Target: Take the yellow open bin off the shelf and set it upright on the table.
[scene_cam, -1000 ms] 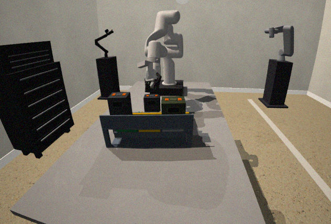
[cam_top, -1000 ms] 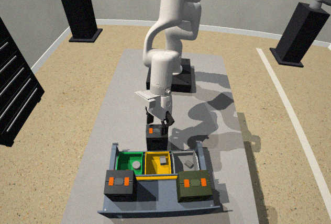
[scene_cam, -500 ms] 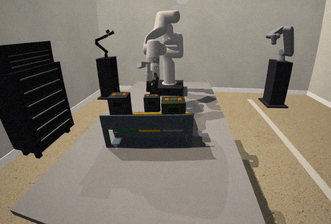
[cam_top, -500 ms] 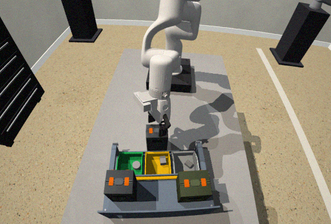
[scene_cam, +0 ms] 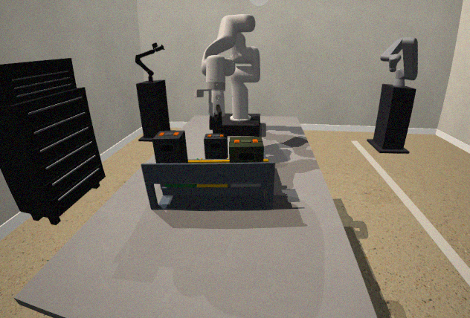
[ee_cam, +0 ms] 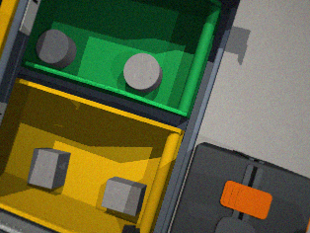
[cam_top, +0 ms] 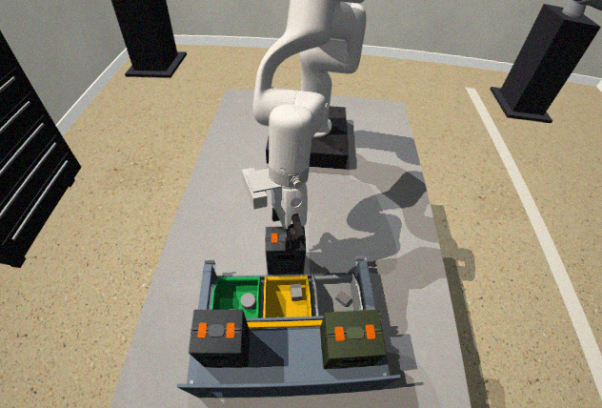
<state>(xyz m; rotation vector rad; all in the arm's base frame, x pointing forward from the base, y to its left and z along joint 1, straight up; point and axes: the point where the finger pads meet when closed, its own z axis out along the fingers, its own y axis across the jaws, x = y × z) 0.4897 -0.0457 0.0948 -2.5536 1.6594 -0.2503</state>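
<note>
The yellow open bin (cam_top: 279,302) (ee_cam: 99,158) sits in the middle of the shelf's (cam_top: 291,359) (scene_cam: 207,174) lower level and holds two grey cubes (ee_cam: 47,168) (ee_cam: 123,195). A green bin (cam_top: 228,292) (ee_cam: 99,59) with two grey cylinders is on one side of it. A grey bin (cam_top: 327,292) with one part is on the other side. My gripper (cam_top: 290,231) (scene_cam: 218,111) is open and empty. It hangs just over a black latched box (cam_top: 284,257) (scene_cam: 215,146) (ee_cam: 207,197) that stands on the table (cam_top: 204,174) right beside the shelf, on the arm's side. A fingertip just shows at the bottom edge of the wrist view.
A dark grey closed box (cam_top: 218,345) (scene_cam: 169,147) and an olive closed box (cam_top: 352,345) (scene_cam: 245,149) stand on the shelf's top level. A yellow strip runs between them. A black tool cabinet (cam_top: 29,165) (scene_cam: 45,136) stands left of the table.
</note>
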